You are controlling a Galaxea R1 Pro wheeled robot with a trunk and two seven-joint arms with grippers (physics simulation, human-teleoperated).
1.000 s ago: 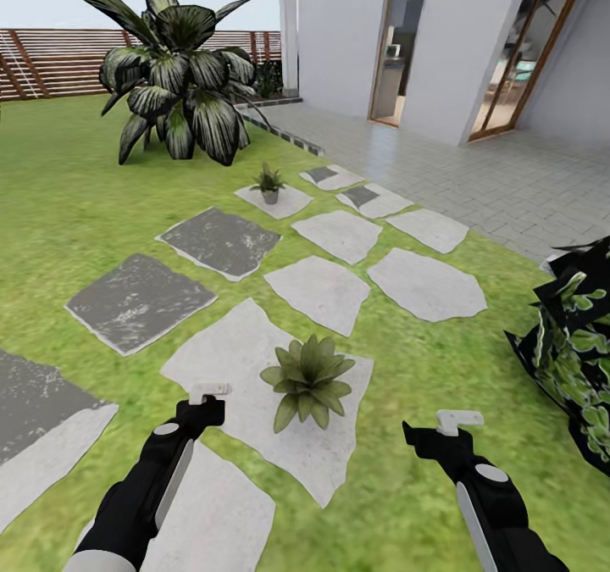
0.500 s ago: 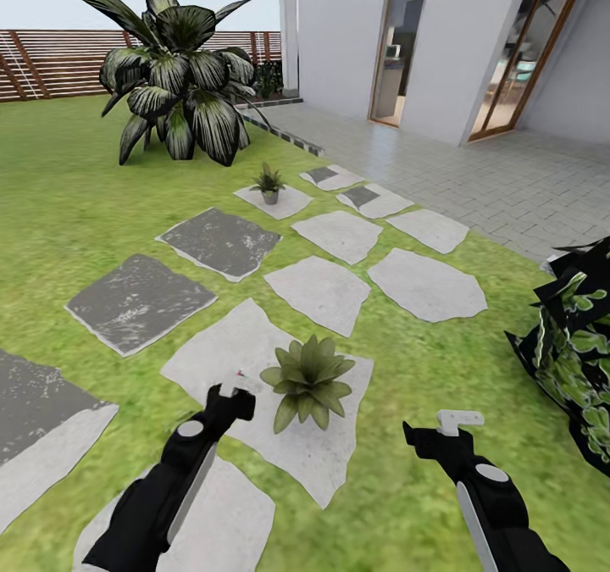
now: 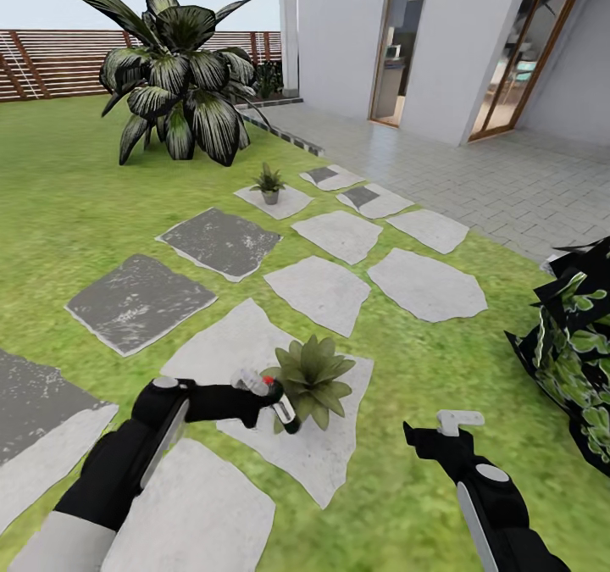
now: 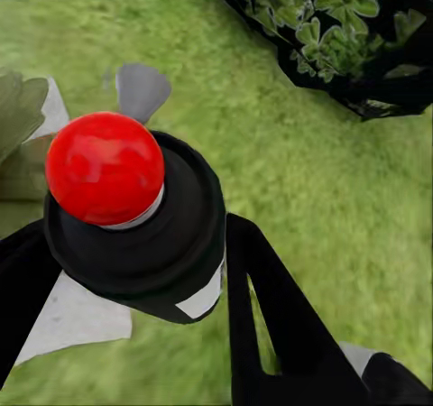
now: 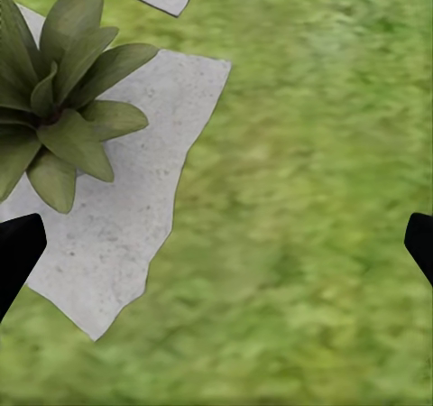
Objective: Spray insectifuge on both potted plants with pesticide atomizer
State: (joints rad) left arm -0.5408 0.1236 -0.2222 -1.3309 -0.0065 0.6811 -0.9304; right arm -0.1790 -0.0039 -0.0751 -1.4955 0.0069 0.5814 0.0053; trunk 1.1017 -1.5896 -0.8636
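One pesticide atomizer (image 3: 275, 396) lies sideways in the clenched left end effector (image 3: 254, 397), just beside the near potted plant (image 3: 312, 377); that arm reaches inward; the right end effector (image 3: 449, 430), fingers spread, hovers over grass (image 3: 407, 470).

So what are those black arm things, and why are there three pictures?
It's a robot in a pretend computer garden. The big picture is from a camera on its head, looking down at its two arms. The other two come from little cameras near each hand. The left hand holds a spray bottle, tipped beside a small plant growing on a pale stepping stone. In the left hand's camera you see the bottle's red knob up close. The right hand is open and holds nothing. Another little plant sits farther away, near a big palm.
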